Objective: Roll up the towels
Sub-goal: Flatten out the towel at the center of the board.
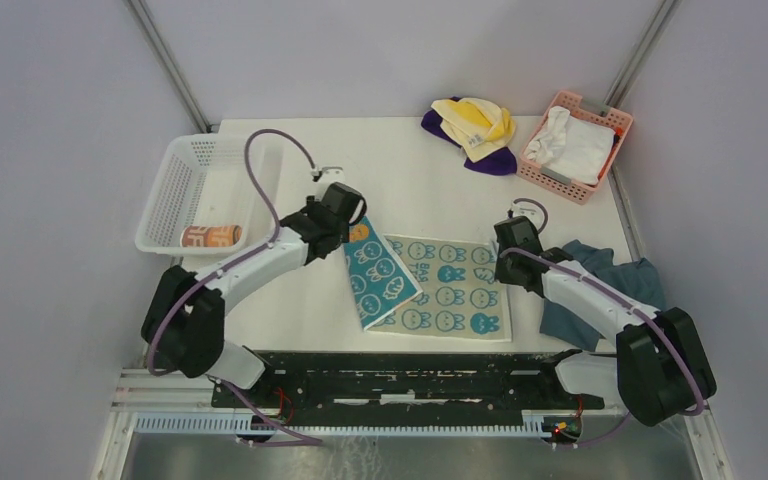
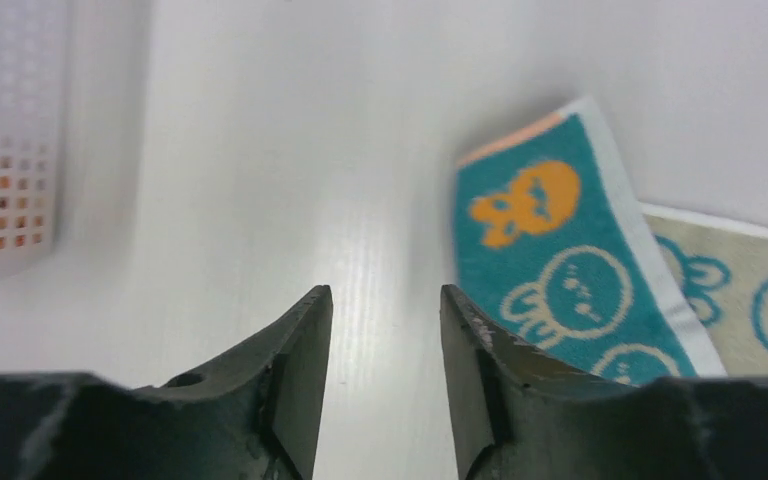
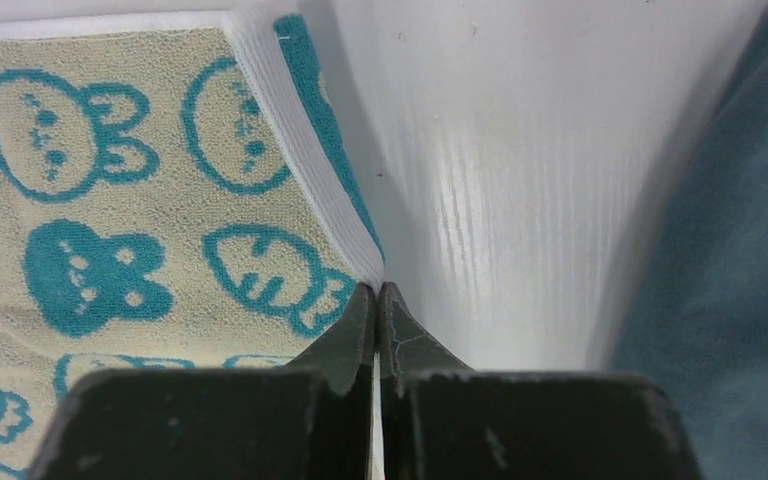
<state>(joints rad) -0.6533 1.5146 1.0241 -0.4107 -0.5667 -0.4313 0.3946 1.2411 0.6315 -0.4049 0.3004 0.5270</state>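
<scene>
Rolling barely started: rabbit towel [image 1: 450, 285] lies flat, one end folded; left fingers [image 2: 295, 380] parted, empty; right fingers [image 3: 355, 330] clenched at its corner; yellow towel [image 1: 475, 120] and purple towel [image 1: 490, 163] not yet rolled.

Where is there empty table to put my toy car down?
Biggest bare patch: the middle, between the white basket, the yellow and purple towels and the rabbit towel. Also a strip between the pink basket and the blue-grey cloth. Crowded around the rabbit towel.
</scene>
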